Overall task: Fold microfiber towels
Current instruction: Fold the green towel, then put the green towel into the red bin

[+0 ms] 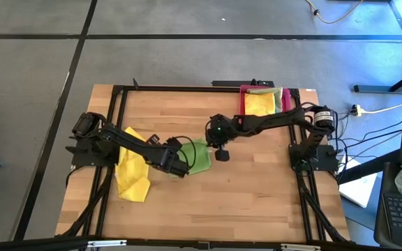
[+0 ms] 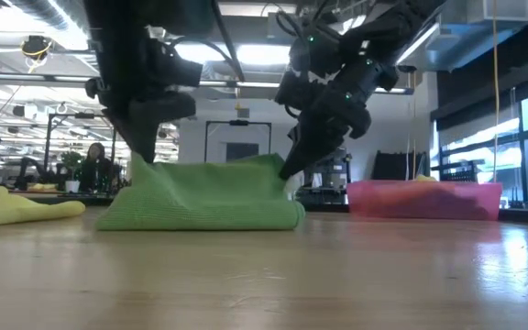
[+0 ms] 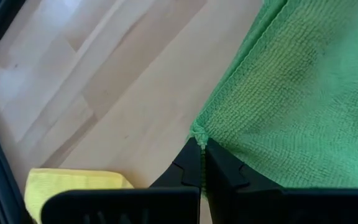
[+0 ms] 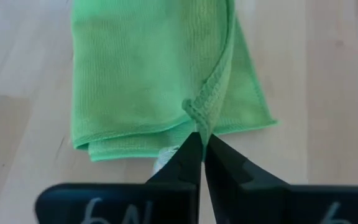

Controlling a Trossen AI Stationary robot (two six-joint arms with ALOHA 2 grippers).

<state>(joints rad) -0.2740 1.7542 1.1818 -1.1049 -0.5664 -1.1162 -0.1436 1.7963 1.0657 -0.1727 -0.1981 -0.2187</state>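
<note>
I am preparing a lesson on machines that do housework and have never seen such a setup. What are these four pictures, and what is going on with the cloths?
This is a robot with two dark arms bolted at a wooden table. One picture looks straight down, one looks level across the table, and two come from cameras on the wrists.

In the middle lies a bright green towel, partly folded. The left gripper has its jaws shut on one edge of it, and the right gripper pinches another edge, so both arms hold the same cloth.

Beside the left arm a yellow towel lies crumpled. At the far right of the table a pink-red tray holds another yellow towel on a pale olive one.
</note>
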